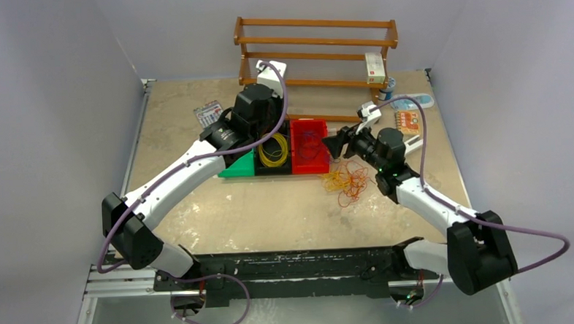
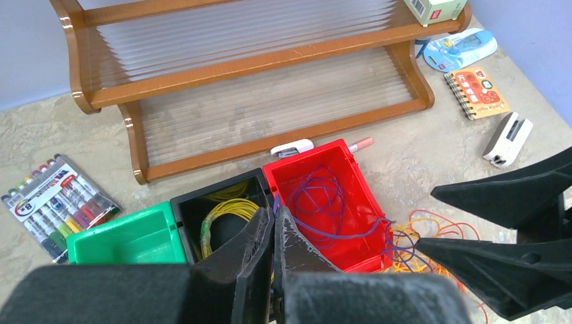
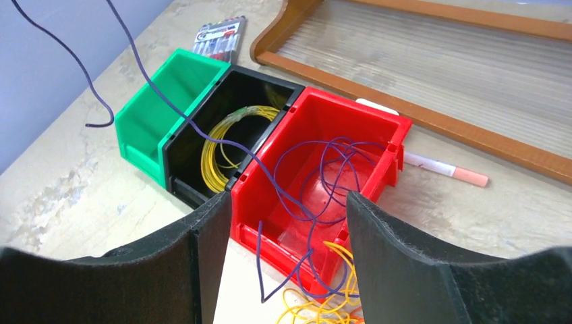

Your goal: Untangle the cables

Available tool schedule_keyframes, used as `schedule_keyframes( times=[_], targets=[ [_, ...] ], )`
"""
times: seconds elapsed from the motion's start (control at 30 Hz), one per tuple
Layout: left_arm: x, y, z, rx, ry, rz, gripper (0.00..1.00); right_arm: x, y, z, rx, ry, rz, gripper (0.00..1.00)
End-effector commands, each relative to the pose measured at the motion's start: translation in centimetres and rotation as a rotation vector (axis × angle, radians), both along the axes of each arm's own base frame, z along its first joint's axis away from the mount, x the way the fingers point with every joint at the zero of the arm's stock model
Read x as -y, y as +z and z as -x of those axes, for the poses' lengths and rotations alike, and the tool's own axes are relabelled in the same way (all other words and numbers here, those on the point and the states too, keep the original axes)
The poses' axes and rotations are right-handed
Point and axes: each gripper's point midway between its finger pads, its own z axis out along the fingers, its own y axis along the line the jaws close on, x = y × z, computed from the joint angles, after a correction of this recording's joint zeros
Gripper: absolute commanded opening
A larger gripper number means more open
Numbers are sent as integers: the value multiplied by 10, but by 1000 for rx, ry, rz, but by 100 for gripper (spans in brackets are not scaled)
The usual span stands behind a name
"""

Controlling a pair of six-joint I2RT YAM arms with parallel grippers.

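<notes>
My left gripper (image 2: 275,214) is shut on a dark purple cable (image 2: 324,196), a sliver of which shows between its fingertips above the seam of the black and red bins. From the red bin (image 1: 310,165) that cable rises steeply up and left (image 3: 135,61); its other end trails over the bin's front wall into the orange and yellow cables (image 1: 347,181) tangled on the table. A yellow coil (image 3: 219,145) lies in the black bin (image 2: 185,202). Close by the red bin's right side, my right gripper (image 3: 289,202) hangs open over the tangle (image 3: 324,304), holding nothing.
A green bin (image 2: 121,236) adjoins the black one on the left. A wooden rack (image 1: 315,36) stands behind the bins. A marker pack (image 2: 57,199) lies at the left; a notebook (image 2: 479,91) and a white device (image 2: 507,138) at the right. A pink pen (image 3: 445,169) lies to the right of the red bin.
</notes>
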Motion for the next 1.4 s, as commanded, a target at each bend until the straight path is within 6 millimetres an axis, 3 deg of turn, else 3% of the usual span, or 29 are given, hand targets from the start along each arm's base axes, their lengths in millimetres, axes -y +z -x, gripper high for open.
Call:
schedule_keyframes(
  times=[0.0, 0.17, 0.4, 0.63, 0.9, 1.13, 1.37],
  targets=[
    [-1, 34, 2, 70, -11, 70, 0, -17, 21, 0, 122, 97, 7, 66],
    [0, 36, 3, 71, -21, 71, 0, -23, 20, -17, 126, 80, 22, 66],
    [1, 50, 6, 88, -38, 72, 0, -28, -1, -35, 76, 50, -3, 62],
    [-15, 106, 16, 187, -38, 84, 0, -8, -30, -46, -67, -132, -52, 48],
    [-27, 174, 33, 310, -50, 185, 0, 8, -76, -43, -227, -250, -51, 45],
    [-42, 208, 39, 386, -11, 215, 0, 15, -97, -35, -285, -297, -69, 45],
    [-74, 231, 46, 457, 103, 249, 0, 27, -106, -23, -307, -350, -84, 44]
  ],
)
